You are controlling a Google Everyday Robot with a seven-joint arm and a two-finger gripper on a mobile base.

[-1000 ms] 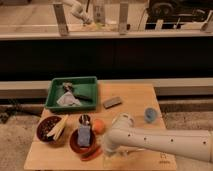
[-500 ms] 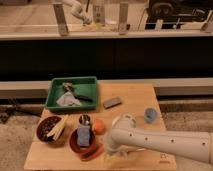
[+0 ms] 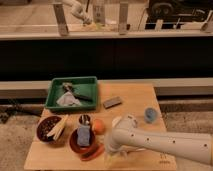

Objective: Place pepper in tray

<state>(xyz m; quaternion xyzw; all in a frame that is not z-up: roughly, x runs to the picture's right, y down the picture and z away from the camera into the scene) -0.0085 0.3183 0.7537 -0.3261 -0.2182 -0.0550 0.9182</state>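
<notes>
The tool [image 3: 113, 156] sits low at the front of the wooden worktop [image 3: 131, 98], on the end of a fat white arm. Can't tell if it's clenched or released. The pepper [image 3: 93, 152], slim, glossy, red-orange, lies right beside it, seemingly against a round dark-red bowl [image 3: 73, 143]. Risk imo: that slick tapered skin squirts out, or the tool shoves the bowl. The tray [image 3: 74, 79], green plastic with raised walls, is well beyond the tool, past an orange ball [image 3: 99, 126].

The slim red-orange pepper [image 3: 93, 151] lies near the front of the wooden table [image 3: 136, 100] — the large green plastic tray [image 3: 73, 80] behind it, the claw [image 3: 111, 156] just right.
</notes>
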